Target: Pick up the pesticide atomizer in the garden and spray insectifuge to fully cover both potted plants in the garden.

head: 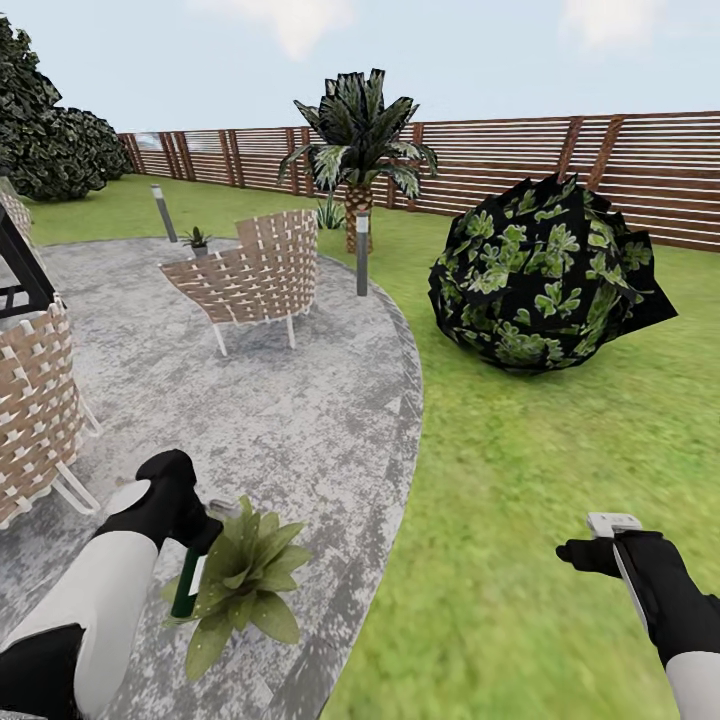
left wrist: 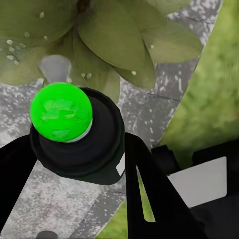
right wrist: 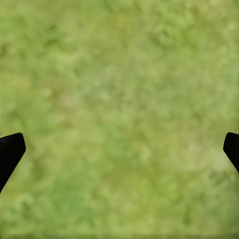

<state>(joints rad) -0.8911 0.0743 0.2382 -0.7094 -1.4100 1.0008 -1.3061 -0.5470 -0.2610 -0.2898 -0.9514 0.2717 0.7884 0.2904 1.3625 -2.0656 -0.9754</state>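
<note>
Lawn (head: 520, 520) lies under our right gripper (right wrist: 119, 149), its fingers spread apart. On the paved patio (head: 300, 430), our left gripper (head: 195, 530) is clamped on the pesticide atomizer (head: 186, 590), just beside one potted plant (head: 245, 580).

A grey patio (head: 300, 420) curves across the left, with green grass (head: 540, 480) on the right. Two woven chairs sit on the patio, one far (head: 255, 275) and one at the left edge (head: 35, 410). A brown fence (head: 620, 170) runs along the far side. A palm (head: 358, 150) stands before it, and a dark bush (head: 545, 275) sits on the grass. The sky (head: 450, 50) is pale blue.
</note>
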